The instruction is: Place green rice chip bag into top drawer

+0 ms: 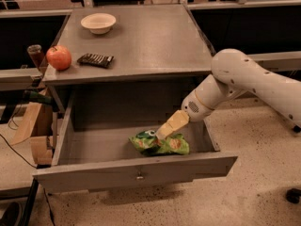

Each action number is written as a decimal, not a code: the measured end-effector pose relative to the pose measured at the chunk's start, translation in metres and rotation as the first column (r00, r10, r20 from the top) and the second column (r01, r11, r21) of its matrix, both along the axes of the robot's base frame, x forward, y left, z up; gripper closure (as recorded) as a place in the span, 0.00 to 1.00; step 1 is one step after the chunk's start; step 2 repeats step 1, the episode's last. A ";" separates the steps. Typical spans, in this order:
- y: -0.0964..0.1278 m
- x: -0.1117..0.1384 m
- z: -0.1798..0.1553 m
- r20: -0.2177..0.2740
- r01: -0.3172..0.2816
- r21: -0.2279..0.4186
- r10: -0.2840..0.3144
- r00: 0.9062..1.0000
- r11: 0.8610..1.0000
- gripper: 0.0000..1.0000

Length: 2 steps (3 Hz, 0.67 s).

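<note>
Top drawer (84,175), pulled open, with the green rice chip bag (162,145) lying on its floor, right of centre, near the front panel. The pincer (163,132) reaches in from the right and touches the bag's upper edge. It is open and has released the bag.
</note>
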<state>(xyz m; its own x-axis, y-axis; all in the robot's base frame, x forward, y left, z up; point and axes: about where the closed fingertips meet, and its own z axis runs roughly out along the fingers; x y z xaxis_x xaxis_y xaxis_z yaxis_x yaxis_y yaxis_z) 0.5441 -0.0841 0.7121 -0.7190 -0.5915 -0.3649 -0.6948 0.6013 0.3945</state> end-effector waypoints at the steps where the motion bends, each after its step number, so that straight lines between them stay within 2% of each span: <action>1: 0.000 0.000 0.000 0.000 0.000 0.000 0.000 1.000 1.000 0.00; 2: 0.000 0.000 0.000 0.000 0.000 0.000 0.000 1.000 1.000 0.00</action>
